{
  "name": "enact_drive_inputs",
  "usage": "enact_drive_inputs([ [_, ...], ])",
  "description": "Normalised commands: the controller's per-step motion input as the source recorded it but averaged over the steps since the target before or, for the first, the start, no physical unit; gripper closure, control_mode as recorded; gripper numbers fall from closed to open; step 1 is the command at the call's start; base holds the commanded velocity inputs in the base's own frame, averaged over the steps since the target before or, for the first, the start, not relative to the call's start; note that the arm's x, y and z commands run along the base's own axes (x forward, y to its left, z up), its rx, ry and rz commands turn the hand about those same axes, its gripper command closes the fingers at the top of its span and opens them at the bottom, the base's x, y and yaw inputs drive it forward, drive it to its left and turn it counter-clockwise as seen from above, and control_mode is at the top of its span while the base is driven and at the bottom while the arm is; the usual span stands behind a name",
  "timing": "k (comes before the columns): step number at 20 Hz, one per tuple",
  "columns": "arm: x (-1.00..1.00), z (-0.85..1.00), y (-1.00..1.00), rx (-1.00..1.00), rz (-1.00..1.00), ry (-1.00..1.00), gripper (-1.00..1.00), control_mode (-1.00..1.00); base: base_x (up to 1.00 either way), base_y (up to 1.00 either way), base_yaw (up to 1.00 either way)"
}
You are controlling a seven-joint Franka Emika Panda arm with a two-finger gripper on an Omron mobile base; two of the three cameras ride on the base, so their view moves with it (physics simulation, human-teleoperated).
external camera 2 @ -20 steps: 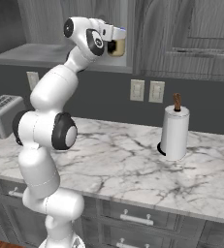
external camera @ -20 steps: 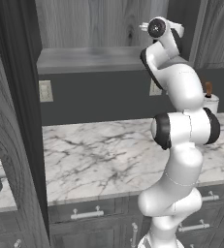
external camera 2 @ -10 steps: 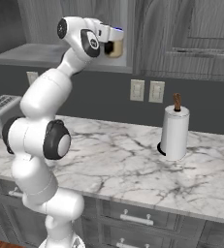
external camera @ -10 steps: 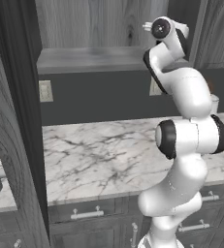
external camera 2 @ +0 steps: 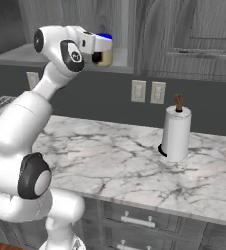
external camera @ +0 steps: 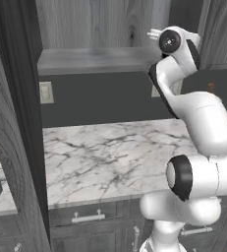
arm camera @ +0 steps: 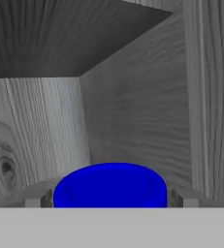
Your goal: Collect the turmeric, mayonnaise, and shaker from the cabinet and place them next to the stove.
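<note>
Gripper [arm camera: 111, 198] jaws stood spread around the mayonnaise [external camera 2: 103, 51] on the cabinet [external camera 2: 65, 54] shelf at six o'clock (not yet pinched), so all three collections seemingly remained.

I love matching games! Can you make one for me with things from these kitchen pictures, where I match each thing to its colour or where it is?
Things:
1. mayonnaise lid
2. paper-towel roll
3. cabinet
4. counter

Clues:
A. white marble with grey veins
B. bright blue, right in front of the gripper
C. standing upright on the counter, by the wall
D. dark grey wood grain, open, with a shelf inside

Pairs: 1-B, 2-C, 3-D, 4-A
</note>
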Motion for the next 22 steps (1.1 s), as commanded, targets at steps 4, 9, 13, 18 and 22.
enact_drive_inputs([
  [4,-0.99,0.0,0.46,0.0,0.0,0.0,1.0,-1.0,0.0,0.0,0.0],
  [9,-1.0,-0.03,0.46,0.0,0.0,0.01,1.0,-1.0,0.0,0.0,0.0],
  [13,-1.0,-0.15,0.25,0.0,0.0,0.0,1.0,-1.0,0.0,0.0,0.0],
  [18,-1.0,-0.22,0.11,0.0,0.0,0.0,1.0,-1.0,0.0,0.0,0.0],
  [22,-1.0,-0.31,0.0,0.0,0.0,0.0,1.0,-1.0,0.0,0.0,0.0],
])
